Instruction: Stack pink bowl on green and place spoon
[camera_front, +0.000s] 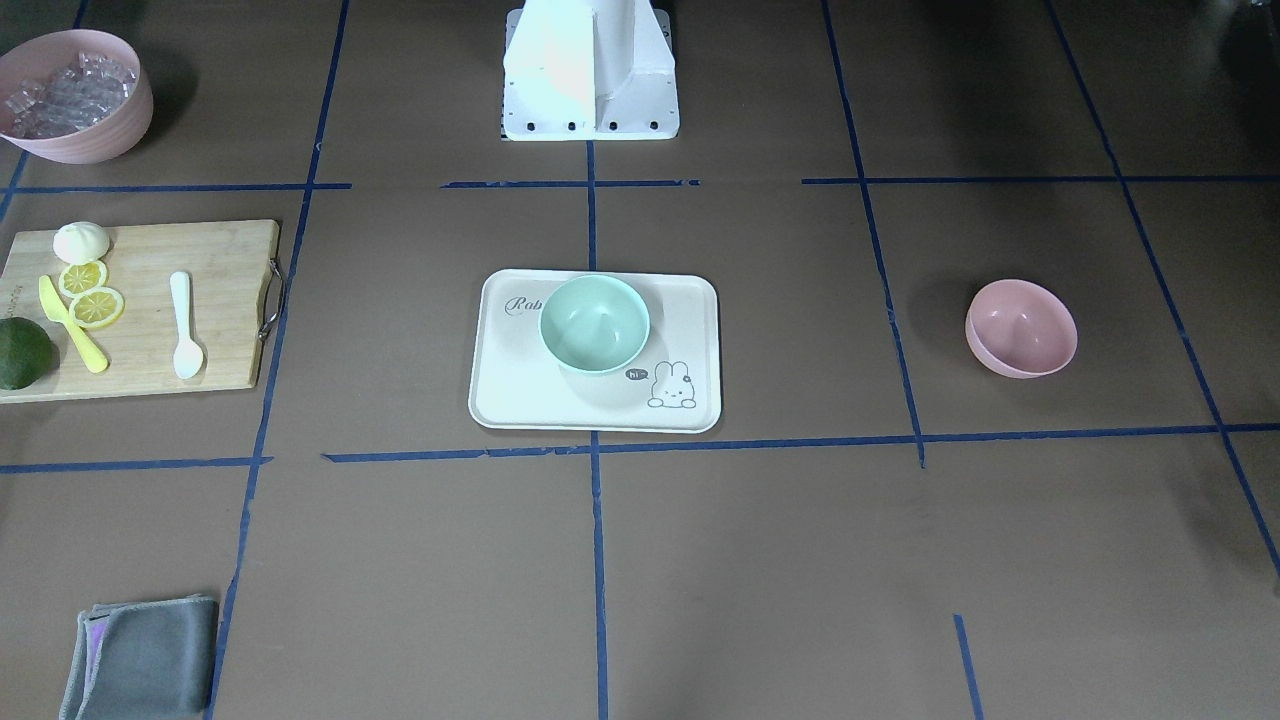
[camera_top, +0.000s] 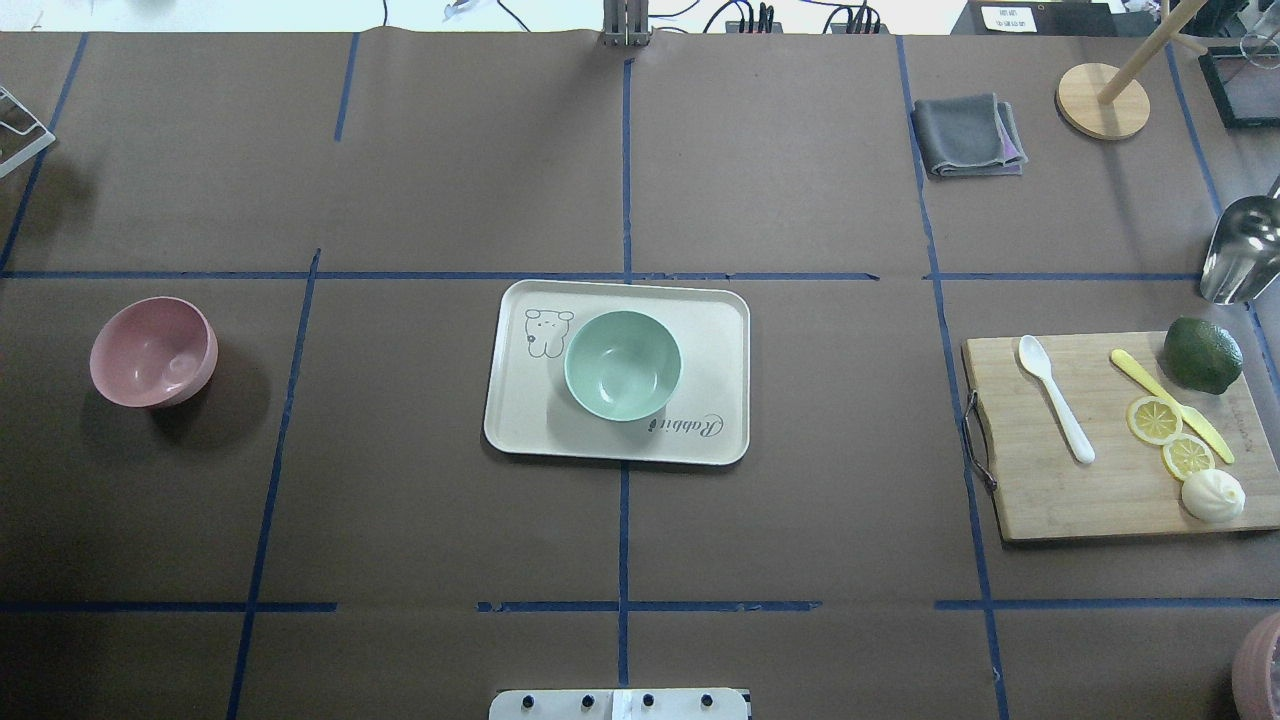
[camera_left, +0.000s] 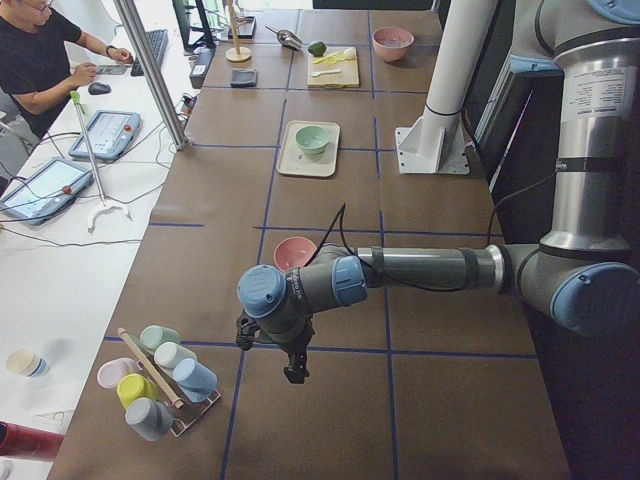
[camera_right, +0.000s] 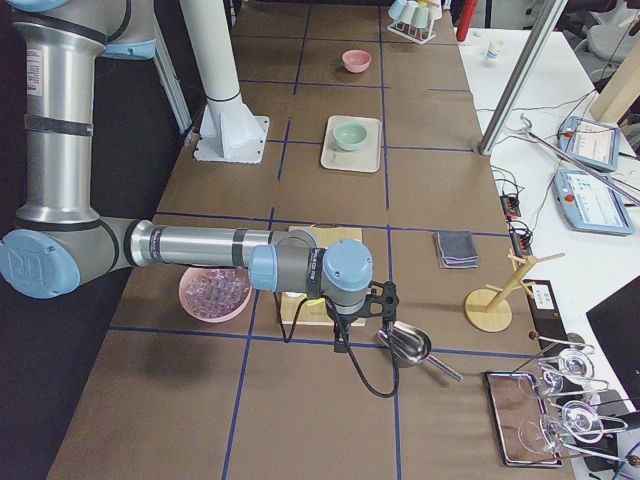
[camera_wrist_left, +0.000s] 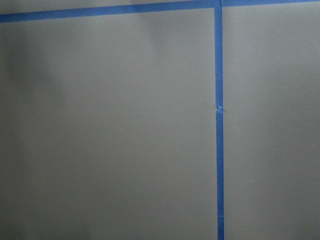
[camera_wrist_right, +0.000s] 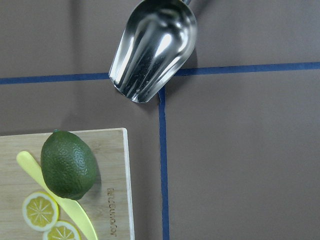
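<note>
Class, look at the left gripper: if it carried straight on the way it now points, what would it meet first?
The left gripper points down, so likely the bare brown table, beside a blue tape line; nothing else shows in its wrist view.

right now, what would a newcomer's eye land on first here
The pale green round bowl sitting on the cream rabbit-print tray in the middle draws the eye first. A lone pink round bowl sits toward the robot's left, well apart from the tray. On the robot's right, a bamboo cutting board carries a white plastic spoon, lemon slices and a dark green fruit.
</note>
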